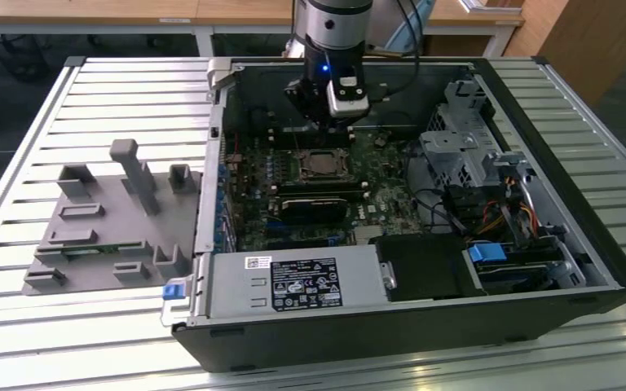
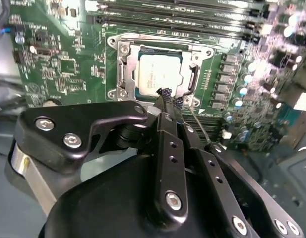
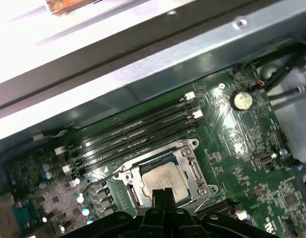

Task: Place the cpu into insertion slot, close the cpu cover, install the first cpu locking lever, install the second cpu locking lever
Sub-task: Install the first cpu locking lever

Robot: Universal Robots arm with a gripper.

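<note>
The cpu (image 2: 159, 73) lies flat in the insertion slot (image 2: 114, 41) on the green motherboard, silver top up. The cpu cover (image 2: 126, 74) is down around it, its window framing the chip. In the first wrist view the cpu (image 3: 165, 177) and the cpu cover (image 3: 190, 171) appear the same way. My gripper (image 2: 170, 97) hangs just over the socket's edge with its fingers shut and nothing visible between them. A thin wire lever (image 2: 198, 124) runs off from beside the fingertips. From outside, my gripper (image 1: 331, 124) sits above the insertion slot (image 1: 319, 164).
Memory slots (image 3: 138, 130) run beside the socket. A black rectangular card (image 1: 315, 204) lies on the near side of the socket. The case walls, a drive cage (image 1: 460, 155) and the power supply (image 1: 291, 283) close it in. A grey fixture (image 1: 112, 220) stands on the slatted table.
</note>
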